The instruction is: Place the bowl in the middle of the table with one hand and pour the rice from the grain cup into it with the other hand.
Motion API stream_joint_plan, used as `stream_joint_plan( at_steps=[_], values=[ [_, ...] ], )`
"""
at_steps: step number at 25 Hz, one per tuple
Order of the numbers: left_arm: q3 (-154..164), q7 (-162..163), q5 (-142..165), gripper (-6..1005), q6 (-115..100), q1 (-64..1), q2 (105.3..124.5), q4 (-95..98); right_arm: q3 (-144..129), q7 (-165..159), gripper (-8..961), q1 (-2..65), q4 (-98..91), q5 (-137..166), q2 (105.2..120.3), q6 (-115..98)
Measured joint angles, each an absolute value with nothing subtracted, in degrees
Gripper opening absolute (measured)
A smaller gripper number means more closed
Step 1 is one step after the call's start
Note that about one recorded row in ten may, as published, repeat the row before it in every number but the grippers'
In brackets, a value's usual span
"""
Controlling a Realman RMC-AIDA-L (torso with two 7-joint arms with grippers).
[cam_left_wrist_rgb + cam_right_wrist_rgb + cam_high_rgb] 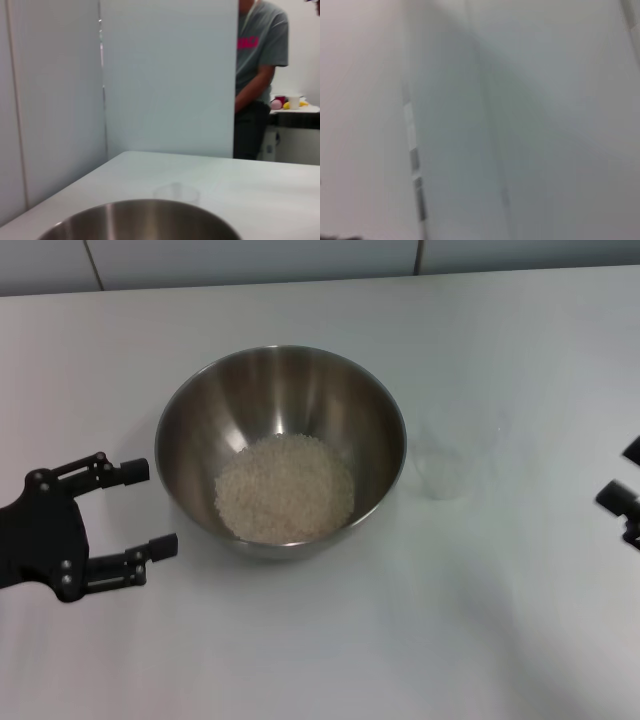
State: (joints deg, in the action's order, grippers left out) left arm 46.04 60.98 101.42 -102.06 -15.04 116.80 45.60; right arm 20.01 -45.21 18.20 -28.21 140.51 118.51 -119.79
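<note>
The stainless-steel mixing bowl (281, 450) was seen standing near the middle of the white worktop (330, 640), with the rice (285, 488) heaped as a pale mound in its bottom. The clear grain cup (443, 472) stood upright just beside the bowl on the robot's right; it appeared empty, though its transparency made that hard to confirm. Both parts of the task were therefore judged to be done or all but done.

The left gripper (150, 510) was held low beside the bowl on its left, its 2 fingers (128, 472) spread wide, pointed toward the bowl's wall and clasping nothing; a clear gap was left between the fingertips and the steel. The right gripper (622, 502) was glimpsed only at the right edge of the head view, well apart from the cup, and its fingers were partly spread.

The relation that mattered was judged to be this: the cup lay between the bowl and the right gripper, so the right arm was the nearer to it, while the bowl lay straight ahead of the left fingers. Being round and upright, neither offered a long axis to align with.

In the left wrist view, the bowl's rim (140, 220) was seen with the cup (176, 193) beyond it, pale wall panels (165, 75) behind, and a person in a grey shirt (260, 55) standing at a far counter.
</note>
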Motion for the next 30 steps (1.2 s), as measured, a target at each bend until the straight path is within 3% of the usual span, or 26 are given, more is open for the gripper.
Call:
stream_joint_plan(
  at_steps=[16, 30],
  values=[
    [46.06, 59.26, 101.78, 813, -106.35, -13.82, 117.53, 45.89, 6.91, -49.27, 598, 32.89, -34.10, 140.06, 119.24, -112.77],
    [45.61, 59.16, 101.75, 813, -105.30, -14.54, 117.86, 45.98, 6.79, -44.92, 598, 34.91, -28.20, 139.40, 119.24, -105.84]
  ],
)
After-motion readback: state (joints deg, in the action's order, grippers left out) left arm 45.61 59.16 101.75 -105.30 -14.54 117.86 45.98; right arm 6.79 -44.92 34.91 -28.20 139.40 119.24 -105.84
